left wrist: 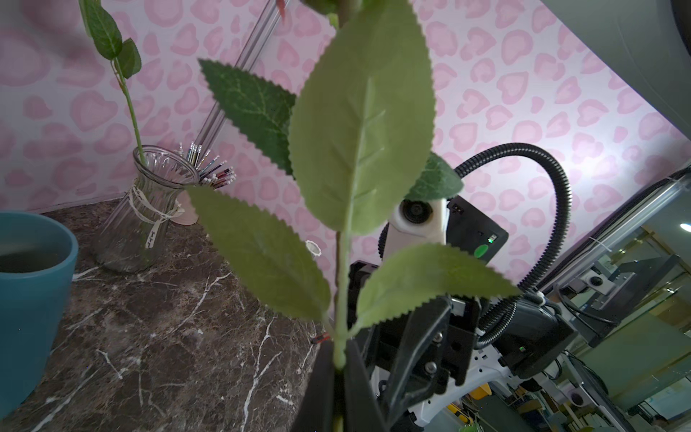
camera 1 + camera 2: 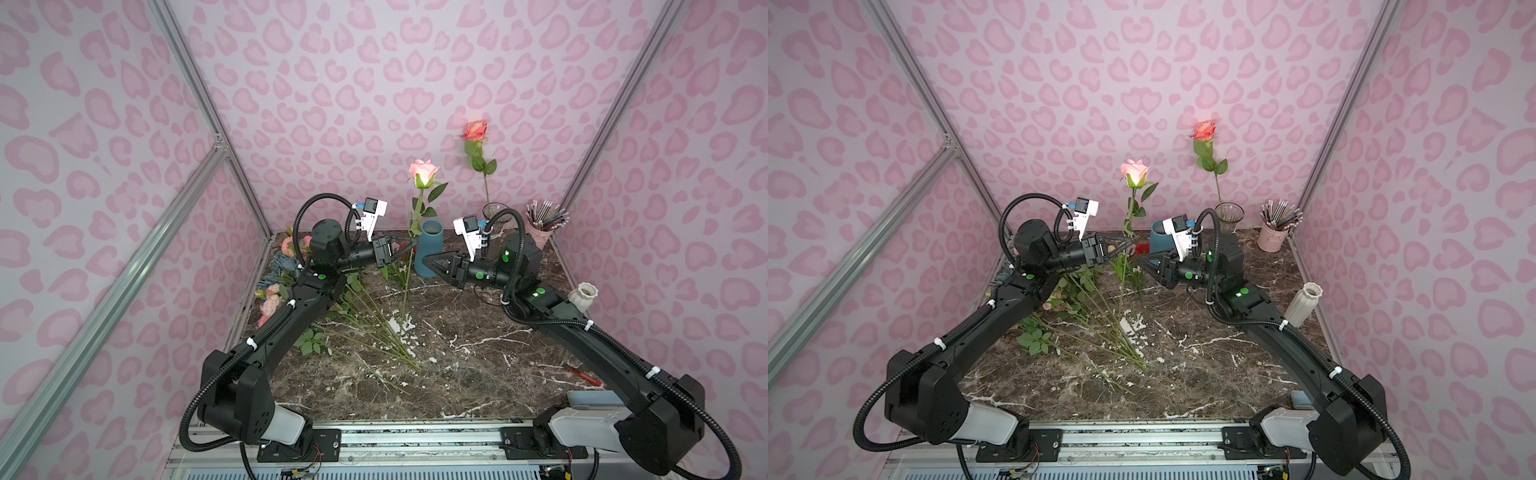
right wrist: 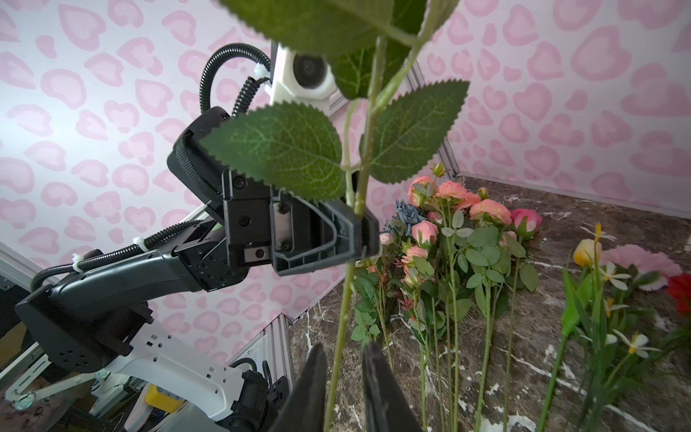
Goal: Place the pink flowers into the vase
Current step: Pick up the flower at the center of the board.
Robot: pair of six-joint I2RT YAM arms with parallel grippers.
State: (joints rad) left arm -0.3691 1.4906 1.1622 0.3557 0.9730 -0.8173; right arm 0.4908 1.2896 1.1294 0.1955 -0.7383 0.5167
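The dark marble bench [image 2: 457, 365] fills the floor of a booth with pink-patterned walls. Both black arms reach in from its near edge and meet near the middle, towards the back.

A pile [image 2: 272, 297] of pink flowers lies on the bench at the left, under the left arm, with the stems fanning towards the middle. The right wrist view shows the blooms [image 3: 456, 209] clustered close to the wall.

A pink rose [image 2: 424, 171] stands nearly upright in the air, bloom on top, beside the blue vase [image 2: 428, 253] and in no vase. The left gripper [image 2: 413, 241] is clamped on its stem just below the leaves. The stem hangs on below the grip, clear of the bench. The right gripper [image 3: 342, 355] sits lower and just short of that stem, its jaws slightly apart and empty.

A salmon rose [image 2: 474, 129] stands in the glass vase [image 2: 1229, 216] at the back right, taller than the held one.

A white vase [image 2: 584, 296] stands at the right edge, behind the right arm. A pink cup [image 2: 540, 235] of pens sits in the back right corner.

A red carnation [image 2: 1142, 248] lies on the bench between the two grippers in a top view.
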